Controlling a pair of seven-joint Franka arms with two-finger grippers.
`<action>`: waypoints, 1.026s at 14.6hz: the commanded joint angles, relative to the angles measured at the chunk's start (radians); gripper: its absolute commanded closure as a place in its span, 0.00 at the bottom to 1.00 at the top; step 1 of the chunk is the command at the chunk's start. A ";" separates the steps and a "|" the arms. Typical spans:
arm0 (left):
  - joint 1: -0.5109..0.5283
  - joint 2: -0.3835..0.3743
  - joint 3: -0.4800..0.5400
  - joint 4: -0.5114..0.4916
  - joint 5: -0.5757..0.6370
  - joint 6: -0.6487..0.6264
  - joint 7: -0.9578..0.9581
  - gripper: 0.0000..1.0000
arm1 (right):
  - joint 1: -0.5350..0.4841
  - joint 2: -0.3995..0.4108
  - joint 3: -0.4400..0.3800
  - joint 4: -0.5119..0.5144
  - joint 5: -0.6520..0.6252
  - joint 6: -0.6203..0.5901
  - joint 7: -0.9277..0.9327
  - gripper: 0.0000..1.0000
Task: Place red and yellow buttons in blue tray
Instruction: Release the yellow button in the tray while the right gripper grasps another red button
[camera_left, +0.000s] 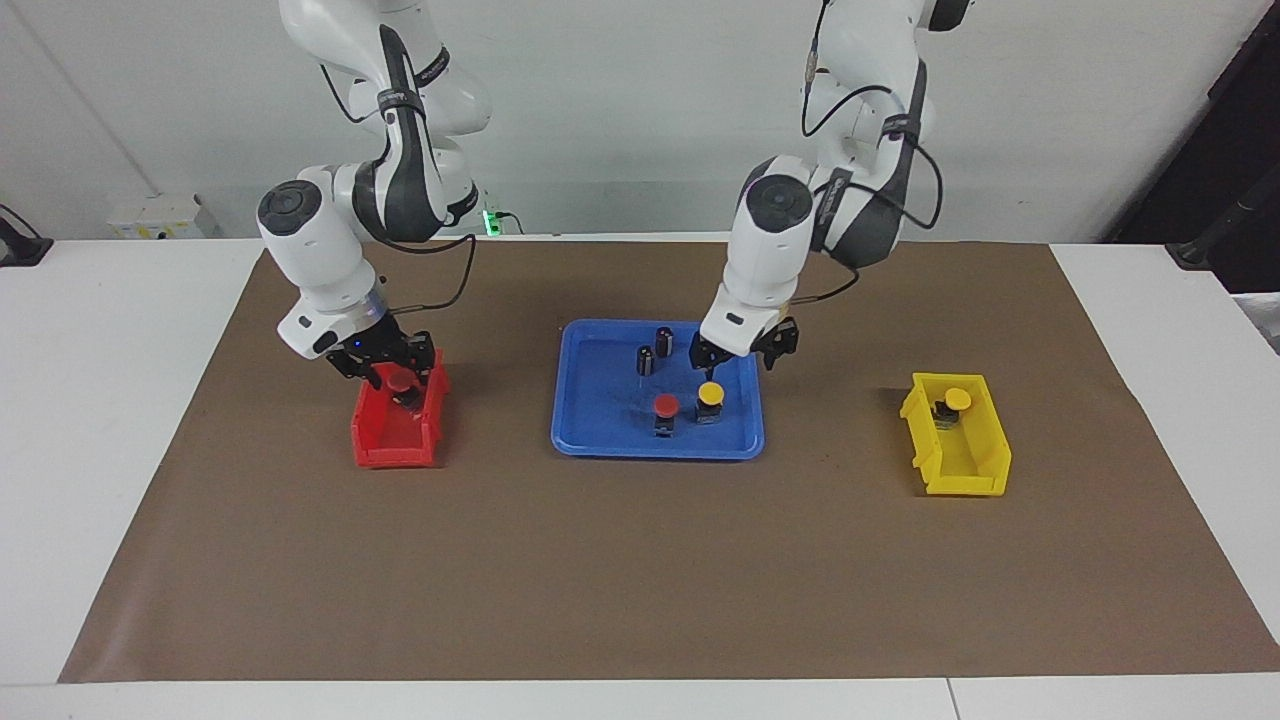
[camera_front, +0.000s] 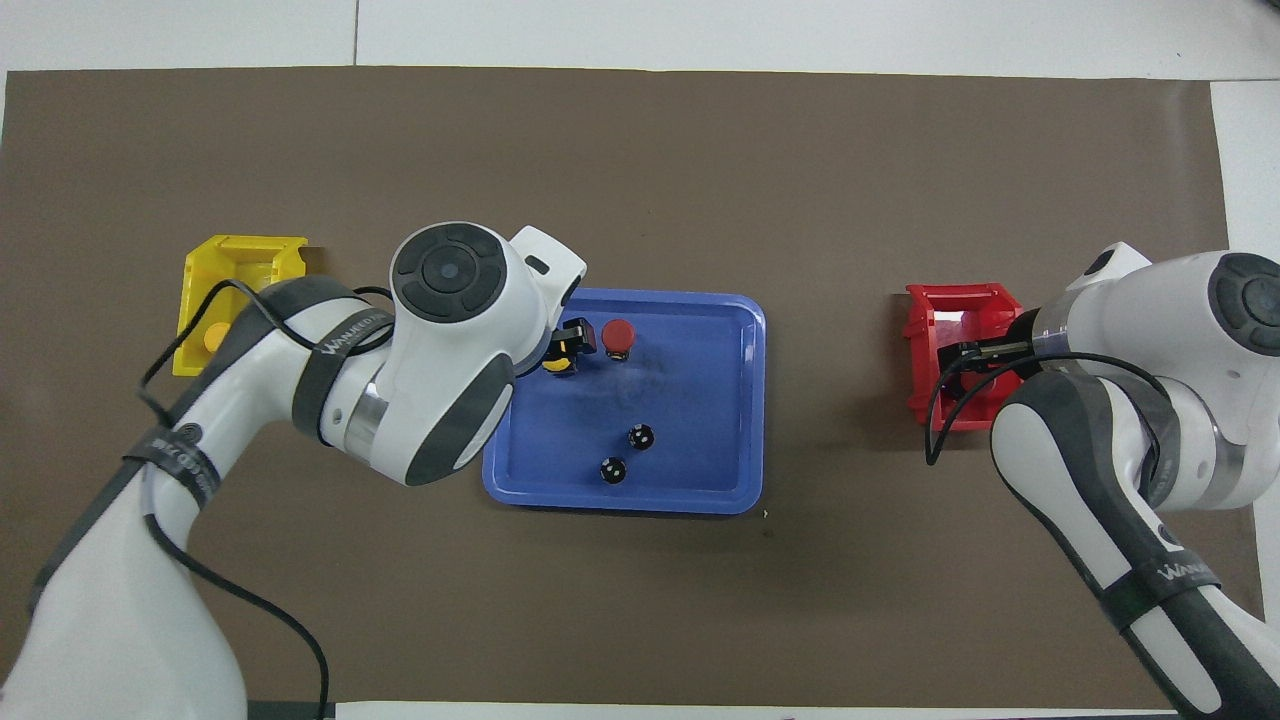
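Observation:
The blue tray (camera_left: 600, 400) holds a red button (camera_left: 666, 406) and a yellow button (camera_left: 710, 396) side by side. My left gripper (camera_left: 738, 353) hangs open just over that yellow button, not holding it. A second yellow button (camera_left: 956, 401) stands in the yellow bin (camera_left: 975, 470). My right gripper (camera_left: 398, 372) reaches into the red bin (camera_left: 392, 440) and is closing on the second red button (camera_left: 399, 382). In the overhead view the tray (camera_front: 720, 400), its red button (camera_front: 617, 335) and its yellow button (camera_front: 558, 362) show. The right arm hides the red bin's button.
Two dark cylinders (camera_left: 664, 340) (camera_left: 646, 360) without coloured caps stand in the tray, nearer to the robots than the buttons. A brown mat (camera_left: 640, 560) covers the table. The red bin is toward the right arm's end, the yellow bin toward the left arm's end.

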 joint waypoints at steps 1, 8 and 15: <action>0.145 -0.047 0.006 -0.009 0.046 -0.046 0.264 0.00 | -0.019 -0.032 0.010 -0.045 0.025 0.037 -0.041 0.30; 0.444 -0.084 0.006 -0.166 0.049 0.181 0.541 0.14 | -0.022 -0.047 0.010 -0.114 0.024 0.118 -0.064 0.34; 0.495 -0.087 0.006 -0.304 0.049 0.335 0.645 0.34 | -0.024 -0.055 0.010 -0.135 0.022 0.121 -0.099 0.65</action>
